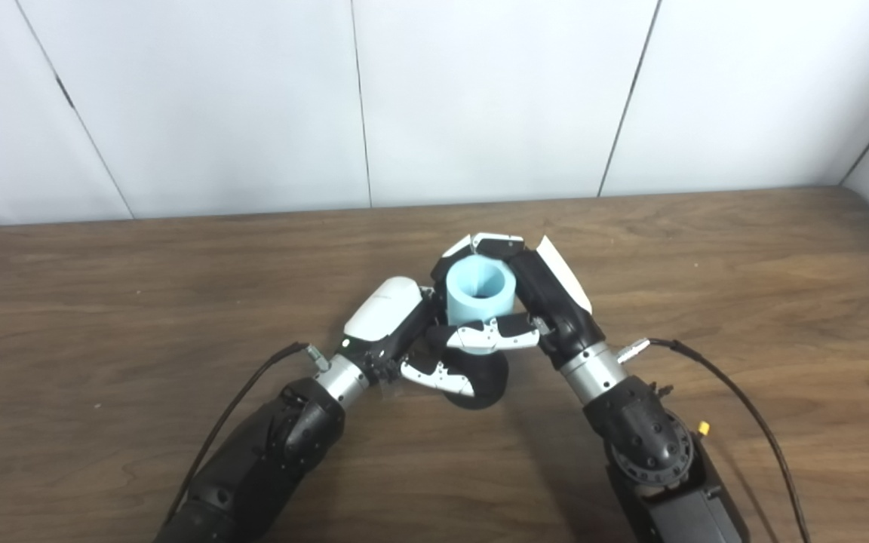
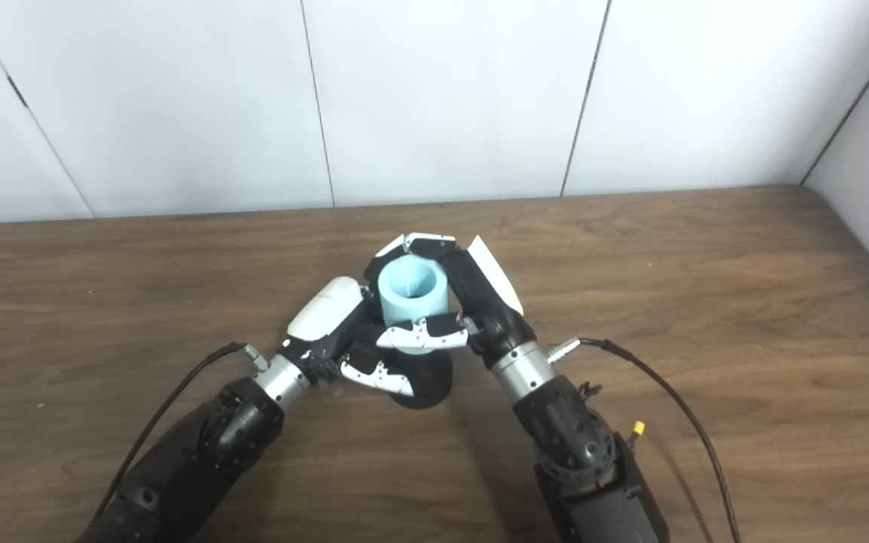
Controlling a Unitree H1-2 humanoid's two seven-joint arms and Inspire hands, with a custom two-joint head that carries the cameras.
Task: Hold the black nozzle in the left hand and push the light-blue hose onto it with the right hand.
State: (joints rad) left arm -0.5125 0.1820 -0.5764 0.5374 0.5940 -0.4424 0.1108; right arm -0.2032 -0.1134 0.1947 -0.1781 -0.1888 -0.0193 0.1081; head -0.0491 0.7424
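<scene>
The black nozzle [image 1: 482, 383] stands near the middle of the wooden table [image 1: 744, 256], its rounded base showing under the hands. My left hand [image 1: 393, 326] is shut on it from the left, thumb across its front. A short light-blue hose [image 1: 480, 290] sits upright directly over the nozzle, open end facing up. Fingers and thumb of my right hand [image 1: 532, 298] wrap the hose from the right, shut on it. How the hose and nozzle meet is hidden by the fingers.
A black cable [image 1: 736, 400] trails from the right wrist over the table toward the front right. Another cable [image 1: 246, 392] loops off the left wrist. White wall panels [image 1: 480, 90] rise behind the table's far edge.
</scene>
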